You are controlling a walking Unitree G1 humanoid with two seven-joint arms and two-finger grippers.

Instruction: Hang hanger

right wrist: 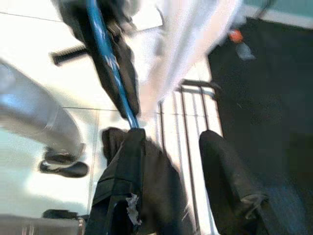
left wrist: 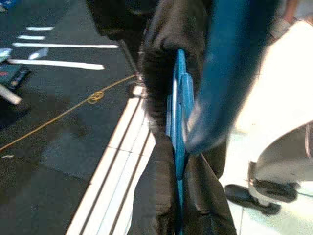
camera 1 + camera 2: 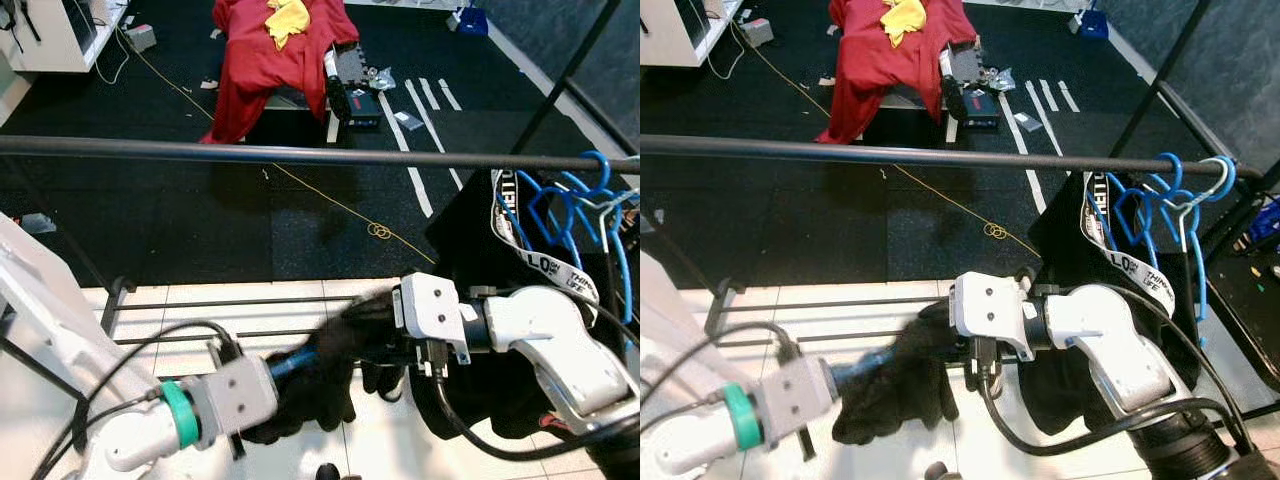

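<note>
with one blue hanger (image 2: 177, 122) held by the left gripper only, the two grippers are close together low in front of the robot, below the long dark rail (image 3: 300, 153) that crosses the head views. a black garment (image 3: 320, 385) hangs on this hanger and covers most of it, so in the head views only a short blue piece shows, just at the tip of the left gripper (image 3: 300, 362). in the left wrist view the blue bar runs straight out between the fingers, with black cloth at both sides of it; the fingers seem to be closed on the hanger, but the cloth hides the contact.

the right gripper (image 3: 940, 345) reaches from the other side, its tip inside the same black cloth. in the right wrist view one finger (image 1: 117, 191) is close to the blue bar where the bar meets the garment, and the second finger (image 1: 225, 181) stands well apart from it, with black cloth and floor between them. so these fingers are open and not gripping.

on the rail, far to the right of both grippers, hangs a bunch of other blue hangers (image 3: 570, 210); i cannot count them exactly. a black cloth with a white printed band (image 3: 535, 255) hangs under them.

behind the rail, on the dark floor, lies one red cloth (image 3: 265, 55) with one yellow piece (image 3: 288, 20) on top.
</note>
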